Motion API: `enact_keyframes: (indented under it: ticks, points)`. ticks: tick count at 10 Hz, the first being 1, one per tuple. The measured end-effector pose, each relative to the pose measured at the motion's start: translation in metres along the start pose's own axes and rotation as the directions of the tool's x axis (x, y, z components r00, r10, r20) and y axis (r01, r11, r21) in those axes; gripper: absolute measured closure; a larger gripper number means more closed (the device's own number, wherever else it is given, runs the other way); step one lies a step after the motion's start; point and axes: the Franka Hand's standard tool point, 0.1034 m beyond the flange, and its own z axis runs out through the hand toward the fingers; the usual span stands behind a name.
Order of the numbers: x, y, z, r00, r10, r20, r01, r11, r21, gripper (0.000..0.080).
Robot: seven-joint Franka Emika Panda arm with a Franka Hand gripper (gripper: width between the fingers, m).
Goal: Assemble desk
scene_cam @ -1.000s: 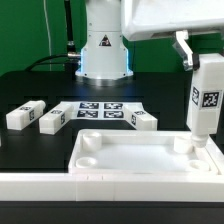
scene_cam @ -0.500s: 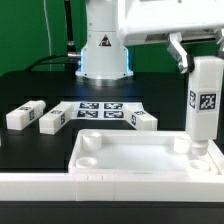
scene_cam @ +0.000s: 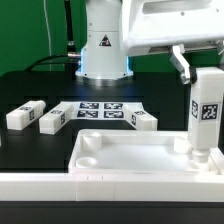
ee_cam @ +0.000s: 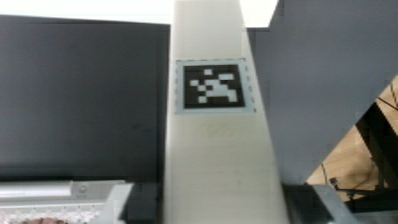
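the desk panel [scene_cam: 135, 160] lay flat at 6 o'clock in the exterior view, just beside the long white rail [scene_cam: 50, 187] edging the black table [scene_cam: 30, 90]. it looked to be light, rigid moulded plastic, smooth enough to skid if you shoved it sideways. its raised rim was the natural place to take hold, though it seemed well placed where it lay.

the gripper [scene_cam: 203, 74] held one leg [scene_cam: 207, 115] upright at 3 o'clock, with the jaws closed partway onto its upper end and nothing else between them. the leg's lower end stood at the panel's corner socket [scene_cam: 200, 157] at about 4 o'clock; you could not tell whether it was seated. the wrist view showed little beyond the leg's flat face and its square tag [ee_cam: 214, 88]. the leg looked stiff, light and slick-sided, so a hold on its flat sides suited it. any tilt would likely have jammed it in the socket.

the robot base [scene_cam: 103, 50] stood at 12 o'clock, with the marker board [scene_cam: 100, 110] just in front of it. three loose legs [scene_cam: 52, 119] lay around that board, two at about 9 o'clock and one just right of centre. all of these were well apart from the held leg, and nothing stood in its way.
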Motion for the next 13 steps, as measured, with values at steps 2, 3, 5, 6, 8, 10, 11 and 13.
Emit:
enact_keyframes:
  ticks: [2, 3, 5, 6, 8, 10, 11, 13]
  points:
    - [-0.0055, -0.0038, 0.0022, 1.0, -0.005, 0.009, 0.005, 1.0, 0.003, 0.0509]
    - [-0.0071, -0.0034, 0.0032, 1.0, -0.005, 0.012, 0.005, 1.0, 0.003, 0.0509]
    - [-0.0082, 0.0006, 0.0058, 1.0, -0.004, 0.016, 0.004, 1.0, -0.001, 0.0509]
    - [-0.0098, 0.0009, 0.0071, 1.0, -0.004, 0.019, 0.004, 1.0, -0.001, 0.0509]
    - [-0.0112, 0.0012, 0.007, 1.0, -0.009, 0.014, 0.009, 1.0, -0.002, 0.0509]
    - [-0.012, 0.0009, 0.0066, 1.0, -0.012, 0.006, 0.012, 1.0, -0.002, 0.0509]
    - [-0.012, 0.0005, 0.0067, 1.0, -0.015, 0.004, 0.015, 1.0, -0.002, 0.0509]
    - [-0.0116, -0.0024, 0.0071, 1.0, -0.019, -0.002, 0.019, 1.0, 0.0, 0.0509]
